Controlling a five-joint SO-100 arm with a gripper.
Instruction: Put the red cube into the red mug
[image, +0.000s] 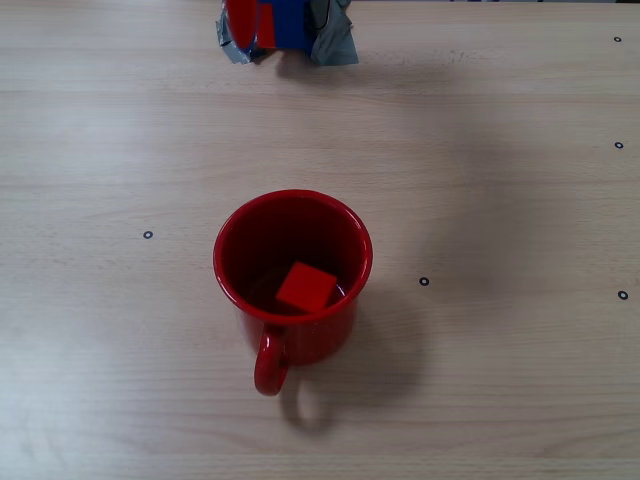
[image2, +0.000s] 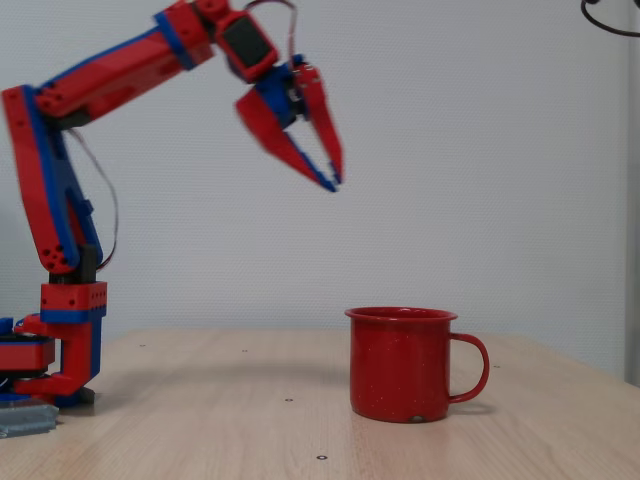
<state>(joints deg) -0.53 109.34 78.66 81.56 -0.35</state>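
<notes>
We judge the placing done: the red cube (image: 306, 287) lies tilted on the floor of the red mug (image: 292, 275), which stands on the desk (image: 500, 380). Nothing is left but perhaps parking the arm. Only the overhead fixed view shows the cube; the side one shows the gripper (image2: 334, 178) high, left of the mug (image2: 402, 364), fingers (image2: 292, 150) nearly closed, empty

So the red cube (image: 306, 287) sits inside the red mug (image: 291, 277), tilted, toward the side nearest the handle. Mug's about mid-table (image: 500, 380), handle pointing at the bottom edge in a fixed view. Arm base (image2: 60, 340) is way left of the mug, gripper (image2: 335, 180) up high, left of the mug.
</notes>
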